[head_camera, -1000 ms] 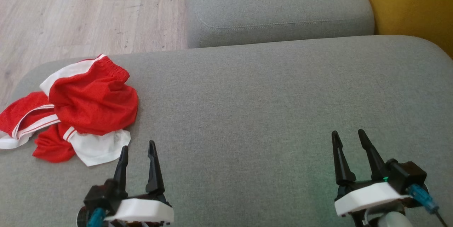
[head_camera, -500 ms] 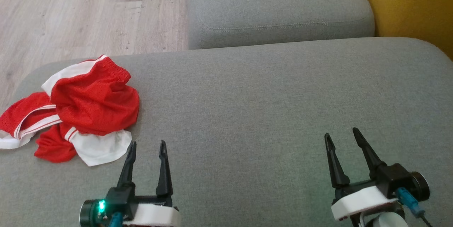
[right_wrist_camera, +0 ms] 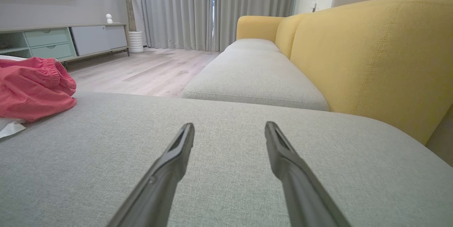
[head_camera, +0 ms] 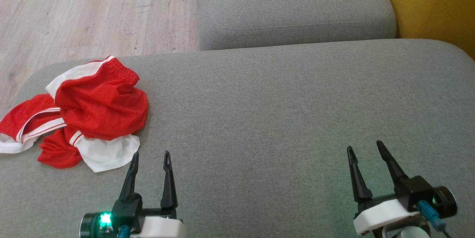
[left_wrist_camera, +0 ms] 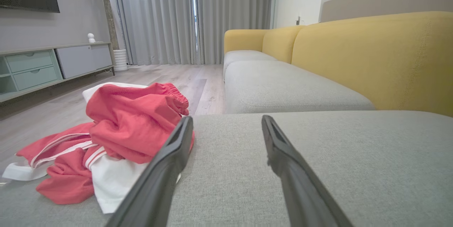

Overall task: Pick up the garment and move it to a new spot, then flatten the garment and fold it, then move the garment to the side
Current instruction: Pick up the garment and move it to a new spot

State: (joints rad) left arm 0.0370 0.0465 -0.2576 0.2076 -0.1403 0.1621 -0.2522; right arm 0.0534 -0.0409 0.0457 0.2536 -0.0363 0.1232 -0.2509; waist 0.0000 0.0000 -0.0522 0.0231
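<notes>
A crumpled red and white garment [head_camera: 92, 113] lies in a heap at the far left of the grey sofa cushion [head_camera: 282, 108]; in the left wrist view the garment [left_wrist_camera: 124, 128] sits just left of the fingers, and the right wrist view catches the garment [right_wrist_camera: 32, 91] at its left edge. My left gripper [head_camera: 151, 153] is open and empty, its tips just below and right of the heap's white corner, apart from it. Far to the right over bare cushion, my right gripper [head_camera: 364, 145] is open and empty too.
A second grey seat cushion [head_camera: 293, 6] lies beyond the one in front. The yellow sofa back [head_camera: 434, 4] rises at the right. Wooden floor [head_camera: 85, 12] lies past the cushion's left and far edge. A low TV cabinet [left_wrist_camera: 49, 66] stands across the room.
The left gripper has turned so its green light faces up and has edged right. The right gripper has dropped back slightly toward me. The garment lies still.
</notes>
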